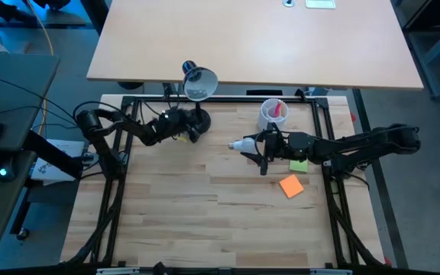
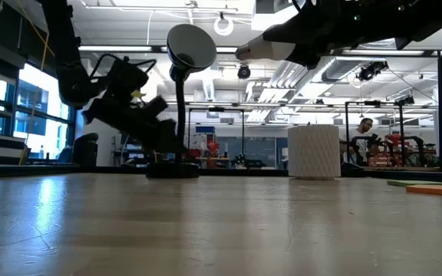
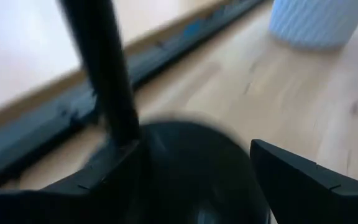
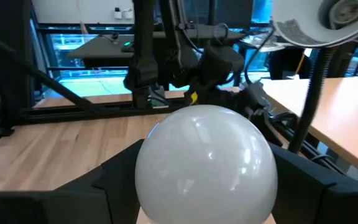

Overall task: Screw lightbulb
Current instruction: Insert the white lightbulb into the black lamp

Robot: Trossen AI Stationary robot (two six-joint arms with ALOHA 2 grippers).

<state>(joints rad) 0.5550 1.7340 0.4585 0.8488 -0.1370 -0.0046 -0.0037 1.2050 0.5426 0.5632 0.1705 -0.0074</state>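
Note:
The black desk lamp stands at the table's far side on its round base [image 1: 199, 120], with its shade [image 1: 199, 82] opening upward. My left gripper [image 1: 190, 131] is low at that base, open, its fingers on either side of the dome [image 3: 191, 168] beside the stem [image 3: 101, 68]. The white lightbulb [image 1: 242, 143] hangs in the air right of the lamp, in my right gripper [image 1: 261, 143], which is shut on it. The bulb's narrow end [image 2: 242, 53] points toward the lamp. My left gripper stands around the lamp's base; whether its fingers [image 3: 303, 180] touch the dome, I cannot tell. My right gripper pinches the bulb's round globe [image 4: 207, 165] between its two fingers [image 4: 104, 186], coming level from the table's right. The bulb lies level, lifted clear of the table.
A white ribbed cup [image 1: 272, 114] with a red item stands at the far edge, right of the lamp. A green note [image 1: 298, 164] and an orange note [image 1: 291, 186] lie under and in front of my right arm. Black frame rails [image 1: 235, 98] run along the far edge.

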